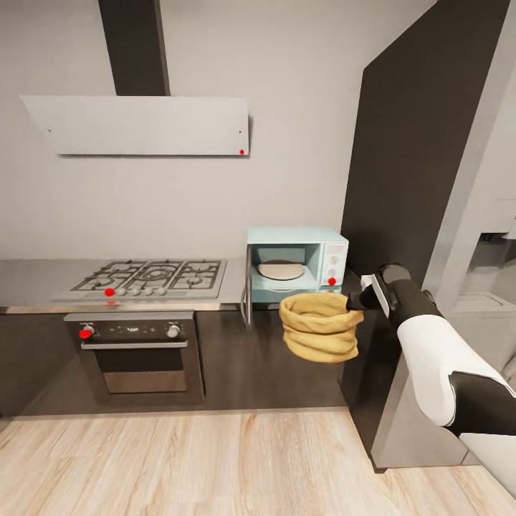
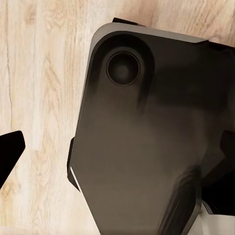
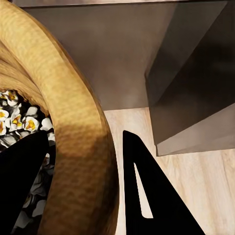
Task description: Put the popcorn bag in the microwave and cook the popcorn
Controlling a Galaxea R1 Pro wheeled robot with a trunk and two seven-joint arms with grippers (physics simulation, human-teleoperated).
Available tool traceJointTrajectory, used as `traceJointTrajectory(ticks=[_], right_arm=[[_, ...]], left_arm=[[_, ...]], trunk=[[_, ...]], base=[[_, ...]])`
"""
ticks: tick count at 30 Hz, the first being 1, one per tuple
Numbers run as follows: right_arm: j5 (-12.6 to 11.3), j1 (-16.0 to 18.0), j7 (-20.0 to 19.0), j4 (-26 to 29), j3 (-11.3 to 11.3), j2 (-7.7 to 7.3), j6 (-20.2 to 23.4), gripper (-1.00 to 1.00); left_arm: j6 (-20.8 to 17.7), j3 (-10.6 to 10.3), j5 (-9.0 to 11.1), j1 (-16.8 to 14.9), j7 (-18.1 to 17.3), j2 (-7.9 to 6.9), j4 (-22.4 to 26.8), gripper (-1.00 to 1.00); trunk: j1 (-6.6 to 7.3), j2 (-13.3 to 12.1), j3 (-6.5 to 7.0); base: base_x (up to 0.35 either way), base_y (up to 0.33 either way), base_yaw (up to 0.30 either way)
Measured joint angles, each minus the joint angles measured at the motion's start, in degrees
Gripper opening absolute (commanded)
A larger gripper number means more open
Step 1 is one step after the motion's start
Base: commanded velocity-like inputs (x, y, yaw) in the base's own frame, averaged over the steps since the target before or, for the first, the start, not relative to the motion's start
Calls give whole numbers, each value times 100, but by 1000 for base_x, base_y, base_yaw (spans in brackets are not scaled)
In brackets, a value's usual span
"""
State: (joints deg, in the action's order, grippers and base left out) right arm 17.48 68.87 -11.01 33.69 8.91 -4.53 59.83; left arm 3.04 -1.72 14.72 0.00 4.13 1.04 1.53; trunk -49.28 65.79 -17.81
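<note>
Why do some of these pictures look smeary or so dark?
Left wrist view: a dark part of the robot sits too close, so it blurs. Right wrist view: the right gripper's fingers are black silhouettes astride the popcorn bag rim. Head view: evenly lit, sharp.

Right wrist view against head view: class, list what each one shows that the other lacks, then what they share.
Right wrist view alone: the popped white-and-yellow kernels inside the bag, and a dark finger on each side of its rim. Head view alone: the open microwave, the gas hob, the oven and the hood. Both: the popcorn bag held by the right gripper, the dark cabinets and the wood floor.
</note>
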Motion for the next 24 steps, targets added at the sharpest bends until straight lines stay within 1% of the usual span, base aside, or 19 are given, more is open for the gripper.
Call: traceJointTrajectory(ticks=[10,12,13,16,17,20,24], right_arm=[[-2,0,-87,0,3,-40,0,-100],[-11,0,-87,8,1,-9,0,-100],[-18,1,-86,221,5,19,0,-100],[-5,1,-84,1027,19,39,0,-100],[-5,1,-84,1196,17,43,0,-100],[-12,0,-84,1355,14,53,0,-100],[-12,0,-76,1378,7,63,0,-100]], left_arm=[[4,2,0,0,0,0,0,100],[7,8,0,0,0,0,0,100],[8,8,0,0,0,0,0,100],[7,8,0,0,0,0,0,100],[5,8,0,0,0,0,0,100],[4,8,0,0,0,0,0,100],[2,8,0,0,0,0,0,100]], trunk=[[0,0,0],[0,0,0],[0,1,1],[0,1,1],[0,0,0],[0,0,0],[0,0,0]], base=[[0,0,0],[0,0,0],[0,0,0],[0,0,0],[0,0,0],[0,0,0],[0,0,0]])
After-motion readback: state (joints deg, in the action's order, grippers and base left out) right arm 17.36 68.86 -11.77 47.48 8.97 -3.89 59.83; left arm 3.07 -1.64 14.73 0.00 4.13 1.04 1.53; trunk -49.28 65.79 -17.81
